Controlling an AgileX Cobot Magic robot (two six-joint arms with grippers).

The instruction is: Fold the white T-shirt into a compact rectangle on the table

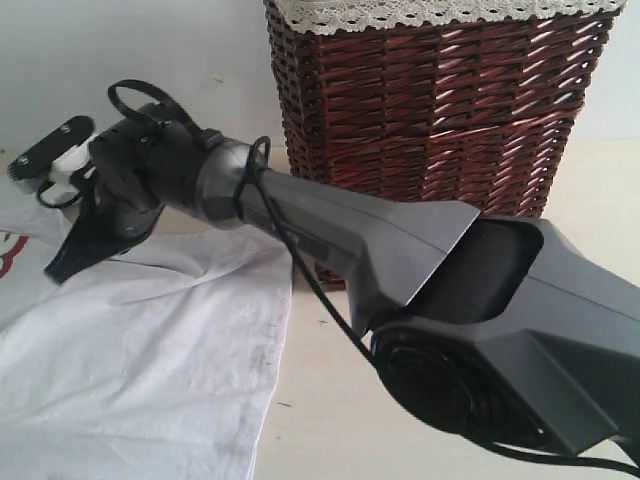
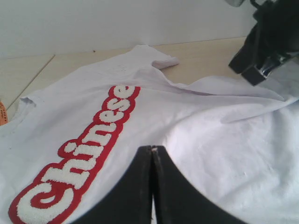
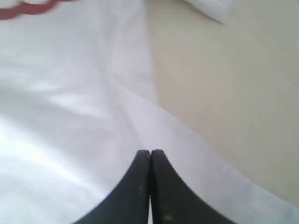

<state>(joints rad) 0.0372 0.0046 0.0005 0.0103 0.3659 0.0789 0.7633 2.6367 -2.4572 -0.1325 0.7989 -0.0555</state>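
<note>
Grey housing of right arm (image 1: 520, 330) fills the near corner of the exterior view. It runs up and left, with a black cable (image 1: 300, 262) looped along it. At its far end the right fingers (image 1: 70, 258) are pressed together, no gap. They point down over the shirt (image 1: 150, 360), near its upper edge. Contact with the cloth: cannot tell.

Right wrist view: the closed tips sit over white cloth just inside the shirt's edge, and the bare surface (image 3: 224, 93) begins just beside them. Nothing shows between the two fingers. A blurred strip of red print lies at the far corner.

Left wrist view: the left fingers (image 2: 145, 168) are also together, seam closed to the tip, nothing seen clamped. They hang over the chest of the shirt, just beside the lettering (image 2: 84, 158), which is fuzzy white outlined in red and reads "Chinese". The right fingers show beyond them, over a raised ridge of cloth.

Shirt: spread on the surface, front up, loosely wrinkled, not folded. One sleeve (image 2: 156, 57) lies flat past the far end of the lettering. An orange tag (image 2: 2, 114) is mostly cut off at the picture's edge.

Brown wicker basket (image 1: 430, 110), with a lace lining (image 1: 440, 12) over its rim, stands on the surface beyond the arm, near the shirt's edge.
</note>
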